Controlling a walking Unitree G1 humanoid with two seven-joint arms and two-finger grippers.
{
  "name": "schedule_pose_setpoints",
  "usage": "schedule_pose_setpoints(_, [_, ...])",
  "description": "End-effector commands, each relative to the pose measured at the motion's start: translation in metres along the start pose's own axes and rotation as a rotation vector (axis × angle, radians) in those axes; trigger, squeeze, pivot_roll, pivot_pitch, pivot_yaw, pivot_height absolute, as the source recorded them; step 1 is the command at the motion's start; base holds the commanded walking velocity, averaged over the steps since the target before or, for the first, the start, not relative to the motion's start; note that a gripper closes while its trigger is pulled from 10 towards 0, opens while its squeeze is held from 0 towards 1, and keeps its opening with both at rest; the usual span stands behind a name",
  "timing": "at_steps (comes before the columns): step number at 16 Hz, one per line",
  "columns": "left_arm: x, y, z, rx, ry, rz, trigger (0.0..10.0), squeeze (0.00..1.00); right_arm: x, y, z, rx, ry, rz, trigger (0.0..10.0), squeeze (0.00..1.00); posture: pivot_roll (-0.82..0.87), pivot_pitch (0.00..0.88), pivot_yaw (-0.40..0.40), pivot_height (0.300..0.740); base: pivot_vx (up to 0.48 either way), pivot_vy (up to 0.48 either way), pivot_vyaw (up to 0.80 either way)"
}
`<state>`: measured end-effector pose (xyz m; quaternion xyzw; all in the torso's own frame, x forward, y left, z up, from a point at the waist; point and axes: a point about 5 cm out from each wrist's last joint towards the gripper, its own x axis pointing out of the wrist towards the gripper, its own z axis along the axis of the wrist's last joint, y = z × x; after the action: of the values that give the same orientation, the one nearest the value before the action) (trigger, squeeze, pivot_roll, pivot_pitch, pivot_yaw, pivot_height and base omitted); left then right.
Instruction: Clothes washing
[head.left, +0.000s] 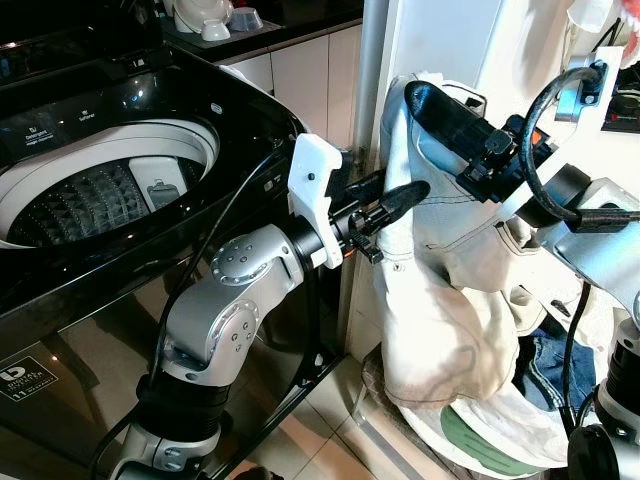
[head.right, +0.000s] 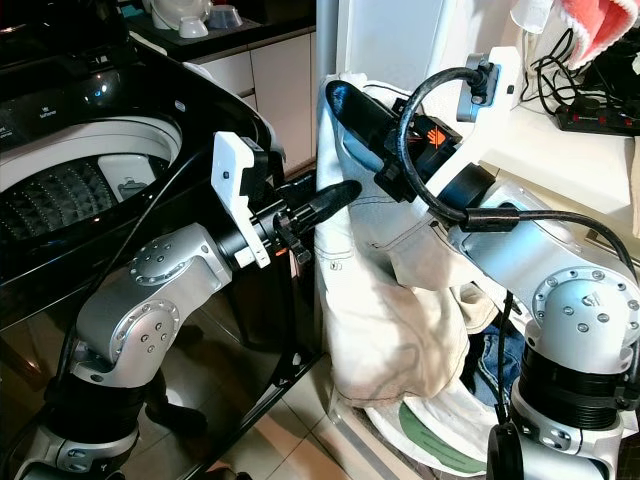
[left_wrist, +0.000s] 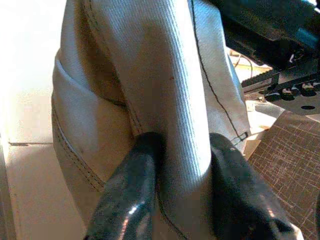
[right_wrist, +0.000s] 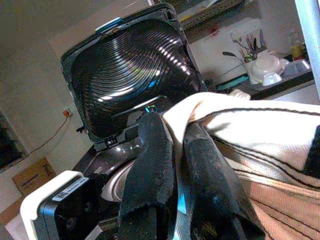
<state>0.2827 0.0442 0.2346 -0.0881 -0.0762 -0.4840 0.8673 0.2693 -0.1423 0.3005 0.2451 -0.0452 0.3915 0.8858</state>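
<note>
A cream pair of trousers (head.left: 440, 300) with dark stitching hangs to the right of the open top-loading washing machine (head.left: 90, 195). My right gripper (head.left: 420, 100) is shut on the waistband at the top, with cloth (right_wrist: 250, 125) pinched between its black fingers (right_wrist: 155, 150). My left gripper (head.left: 405, 195) reaches in from the machine's side, lower down. A fold of the trousers (left_wrist: 175, 90) is clamped between its fingers (left_wrist: 130, 195). The trousers' lower part sags onto a laundry pile (head.left: 480, 430).
The washer's ribbed lid (right_wrist: 130, 75) stands raised behind the drum. Blue denim (head.left: 545, 365) and other clothes lie in a laundry bag on the floor by a white wall post (head.left: 375, 60). A power strip (head.right: 600, 115) sits on the right counter, and bowls (head.left: 215, 20) on the back counter.
</note>
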Motion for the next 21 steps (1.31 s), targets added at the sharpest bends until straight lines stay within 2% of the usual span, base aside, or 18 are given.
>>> schedule_pose_setpoints(1, [0.001, 0.001, 0.003, 0.005, -0.007, -0.003, 0.0, 0.00, 0.000, 0.010, 0.004, -0.027, -0.018, 0.048, 0.0, 0.00, -0.07, 0.000, 0.021, 0.740, 0.000, 0.000, 0.00])
schedule_pose_setpoints(10, [0.000, 0.005, 0.005, -0.009, -0.015, -0.001, 0.0, 0.00, 0.000, 0.010, 0.004, -0.027, -0.014, 0.047, 0.0, 0.00, -0.07, 0.000, 0.021, 0.740, 0.000, 0.000, 0.00])
schedule_pose_setpoints(11, [0.000, 0.006, 0.006, -0.006, -0.013, 0.002, 0.0, 0.00, 0.000, 0.010, 0.004, -0.026, -0.014, 0.048, 2.3, 0.14, -0.07, 0.000, 0.021, 0.740, 0.000, 0.000, 0.00])
schedule_pose_setpoints(12, [-0.003, 0.018, 0.015, 0.024, -0.044, 0.058, 0.0, 0.00, 0.000, 0.010, 0.004, -0.025, -0.012, 0.045, 10.0, 1.00, -0.07, 0.000, 0.021, 0.740, 0.000, 0.000, 0.00])
schedule_pose_setpoints(13, [-0.003, 0.020, 0.017, 0.029, -0.052, 0.069, 0.0, 0.00, 0.000, 0.009, 0.004, -0.024, -0.012, 0.043, 10.0, 1.00, -0.07, 0.000, 0.023, 0.740, 0.000, 0.000, 0.00])
schedule_pose_setpoints(15, [-0.013, 0.052, 0.054, 0.160, -0.120, 0.178, 0.0, 0.00, -0.001, 0.010, 0.004, -0.031, -0.007, 0.051, 10.0, 1.00, -0.07, 0.000, 0.022, 0.740, 0.000, 0.000, 0.00])
schedule_pose_setpoints(16, [-0.023, 0.076, 0.091, 0.266, -0.186, 0.263, 0.0, 0.00, -0.001, 0.010, 0.004, -0.054, -0.001, 0.045, 10.0, 1.00, -0.06, 0.000, 0.020, 0.740, 0.000, 0.000, 0.00])
schedule_pose_setpoints(17, [-0.027, 0.085, 0.108, 0.317, -0.210, 0.296, 0.0, 0.00, -0.002, 0.010, 0.003, -0.059, -0.001, 0.046, 10.0, 0.00, -0.05, 0.000, 0.018, 0.740, 0.000, 0.000, 0.00])
schedule_pose_setpoints(19, [-0.036, 0.101, 0.146, 0.450, -0.257, 0.369, 0.0, 0.00, -0.002, 0.011, 0.003, -0.069, -0.001, 0.054, 10.0, 0.00, -0.05, 0.000, 0.018, 0.740, 0.000, 0.000, 0.00])
schedule_pose_setpoints(20, [-0.047, 0.118, 0.200, 0.645, -0.334, 0.511, 0.0, 0.00, -0.002, 0.013, 0.001, -0.081, 0.001, 0.068, 10.0, 0.00, -0.04, 0.000, 0.017, 0.740, 0.000, 0.000, 0.00])
schedule_pose_setpoints(21, [-0.053, 0.122, 0.223, 0.725, -0.371, 0.578, 0.0, 0.00, -0.002, 0.014, 0.001, -0.085, 0.003, 0.075, 10.0, 0.00, -0.04, 0.000, 0.019, 0.740, 0.000, 0.000, 0.00])
